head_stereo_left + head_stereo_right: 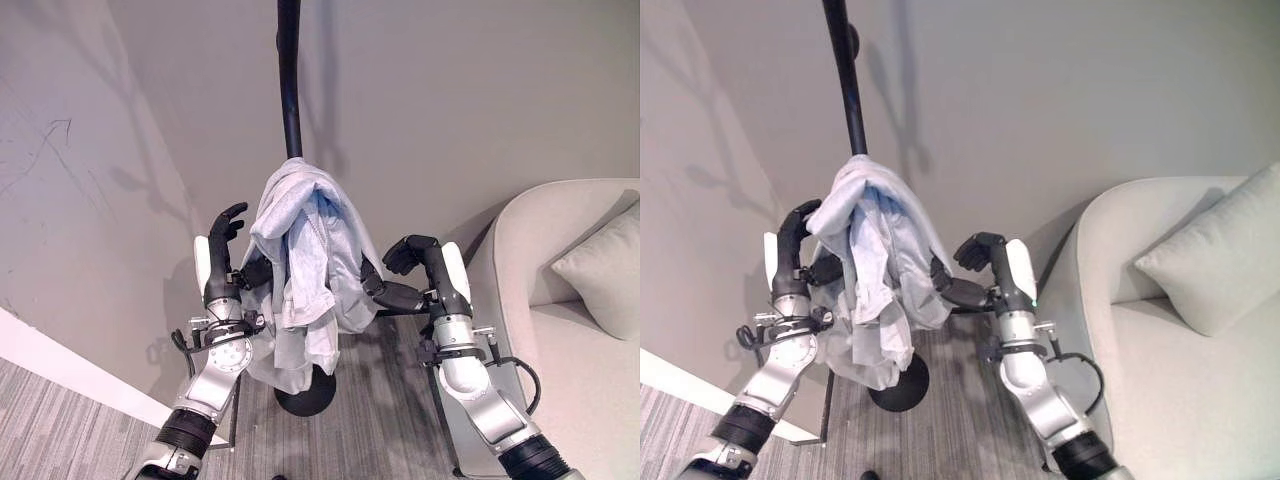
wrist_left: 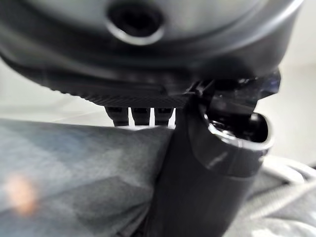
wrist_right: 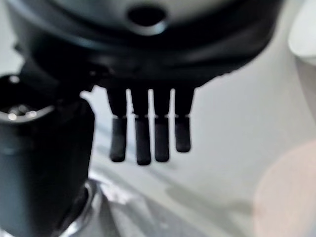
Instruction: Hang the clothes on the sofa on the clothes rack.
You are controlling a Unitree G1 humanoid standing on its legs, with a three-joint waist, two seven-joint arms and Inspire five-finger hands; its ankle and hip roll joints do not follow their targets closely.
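On the rack: pale blue-grey cloth garment (image 1: 300, 270) draped over the black metal clothes rack pole (image 1: 289, 90), hanging down toward its round black base (image 1: 308, 398).
Left robot hand (image 1: 222, 250): beside the garment's left edge, fingers loosely extended upward, gripping nothing.
Right robot hand (image 1: 412, 258): by the garment's right edge, thumb tucked under the cloth, fingers straight in its wrist view.
Right of rack: cream upholstered sofa (image 1: 560, 300) with a matching cushion (image 1: 605, 265).

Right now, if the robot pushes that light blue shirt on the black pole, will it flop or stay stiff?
Probably flop: the light blue shirt hangs in soft folds over the black pole rack. It looks thin, so likely light. Draped loosely, it might slide off if shoved.
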